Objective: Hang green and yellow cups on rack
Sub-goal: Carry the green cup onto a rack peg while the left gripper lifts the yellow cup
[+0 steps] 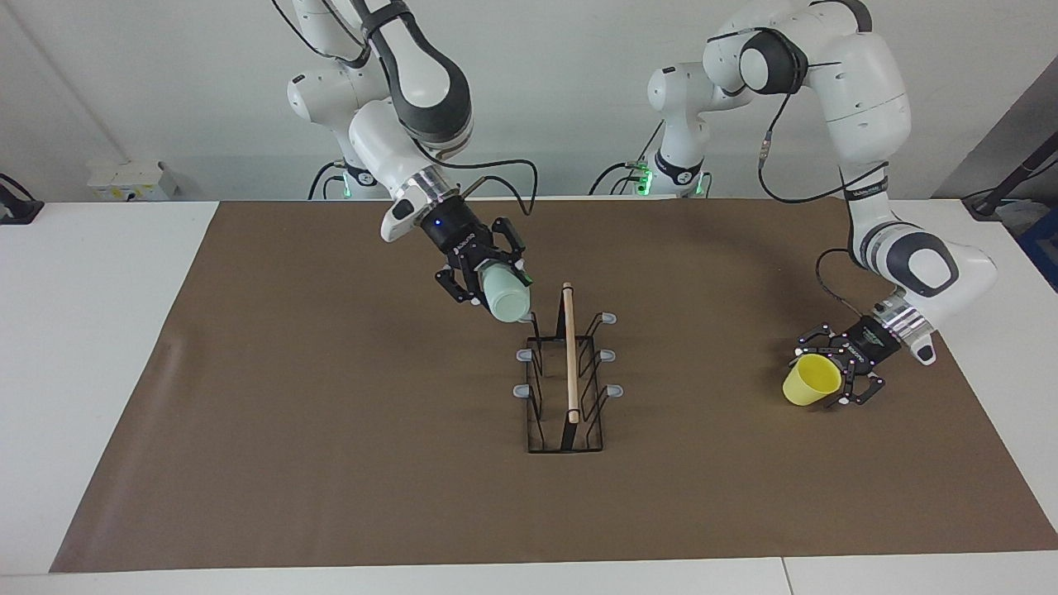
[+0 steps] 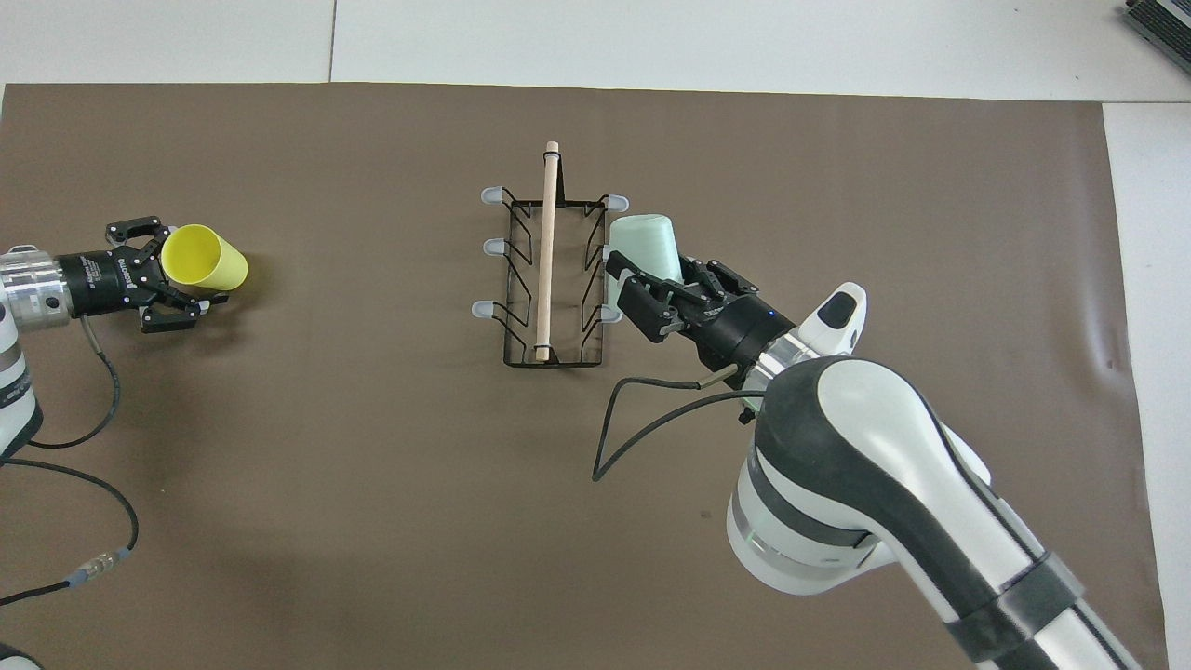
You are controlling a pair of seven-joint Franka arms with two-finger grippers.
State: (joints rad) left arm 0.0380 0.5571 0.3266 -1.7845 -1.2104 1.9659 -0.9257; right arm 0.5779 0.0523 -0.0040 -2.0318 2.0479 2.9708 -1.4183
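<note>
White arms point(image 1: 868, 91), dark grey joint bands, black end effectors point(image 1: 839, 373), loose black cables, green base lights

Inventory — two cups, one green cup point(image 1: 506, 299) and one yellow cup point(image 1: 811, 380); one black wire rack point(image 1: 568, 382) bearing one wooden rod point(image 1: 569, 355) and six grey-tipped pegs, three per side; one brown mat point(image 1: 331, 463) — two robot arms, one gripper each.

The green cup point(image 1: 506, 297) hides one peg of the rack point(image 1: 567, 372)
</note>
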